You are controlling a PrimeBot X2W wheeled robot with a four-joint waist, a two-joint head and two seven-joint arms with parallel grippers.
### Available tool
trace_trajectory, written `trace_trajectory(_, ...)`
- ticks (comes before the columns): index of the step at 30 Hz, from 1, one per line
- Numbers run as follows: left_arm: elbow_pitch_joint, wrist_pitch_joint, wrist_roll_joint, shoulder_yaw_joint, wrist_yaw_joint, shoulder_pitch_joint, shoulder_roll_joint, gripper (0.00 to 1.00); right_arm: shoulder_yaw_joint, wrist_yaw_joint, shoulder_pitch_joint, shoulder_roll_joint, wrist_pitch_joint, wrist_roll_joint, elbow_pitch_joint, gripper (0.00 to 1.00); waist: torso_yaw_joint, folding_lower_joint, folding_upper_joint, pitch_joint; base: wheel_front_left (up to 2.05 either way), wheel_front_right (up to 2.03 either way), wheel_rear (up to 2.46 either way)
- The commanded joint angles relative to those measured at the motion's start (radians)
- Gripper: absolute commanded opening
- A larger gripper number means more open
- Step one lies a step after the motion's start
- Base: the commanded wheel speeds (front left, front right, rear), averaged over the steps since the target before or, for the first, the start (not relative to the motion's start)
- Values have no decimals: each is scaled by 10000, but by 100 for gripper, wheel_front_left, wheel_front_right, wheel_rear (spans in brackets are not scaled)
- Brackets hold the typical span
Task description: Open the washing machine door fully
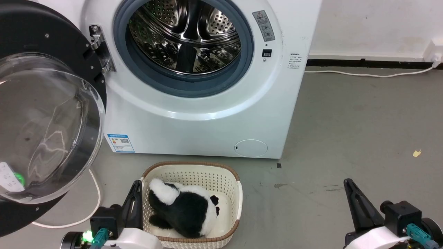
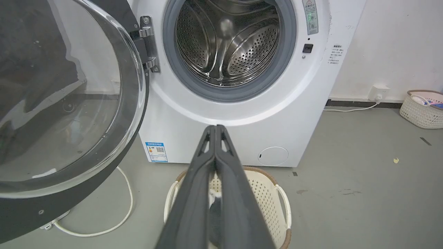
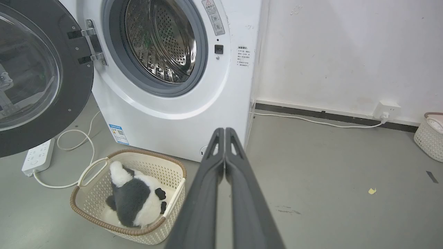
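The washing machine door (image 1: 45, 121), a glossy black disc with a bulging clear glass bowl, stands swung wide out to the left on its hinge (image 1: 100, 48); it also shows in the left wrist view (image 2: 65, 103) and the right wrist view (image 3: 31, 72). The steel drum (image 1: 187, 34) lies exposed inside the grey rubber ring. My left gripper (image 1: 136, 186) is low at the bottom left, shut and empty, tips (image 2: 215, 128) pressed together, well clear of the door. My right gripper (image 1: 347, 183) sits at the bottom right, shut on nothing, fingertips (image 3: 225, 130) together.
A cream basket (image 1: 228, 180) holding a black-and-white plush toy (image 1: 183, 207) stands on the floor before the machine. A white cable (image 1: 93, 204) loops under the door to a power strip (image 3: 38, 155). Another basket (image 2: 422, 110) sits by the wall at right.
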Motion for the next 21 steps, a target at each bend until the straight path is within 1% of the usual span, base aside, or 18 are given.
trace_trajectory(1,-56,56,109,68,-45,-132,-11,0,26,7,-204,30,55,-81,-61,0,0,0,0,1,0,0,0)
trace_trajectory(21,-158,465,451,256,-192,-262,-51,0,102,8,-348,38,465,-252,-103,0,-10,0,0,18,0,0,0)
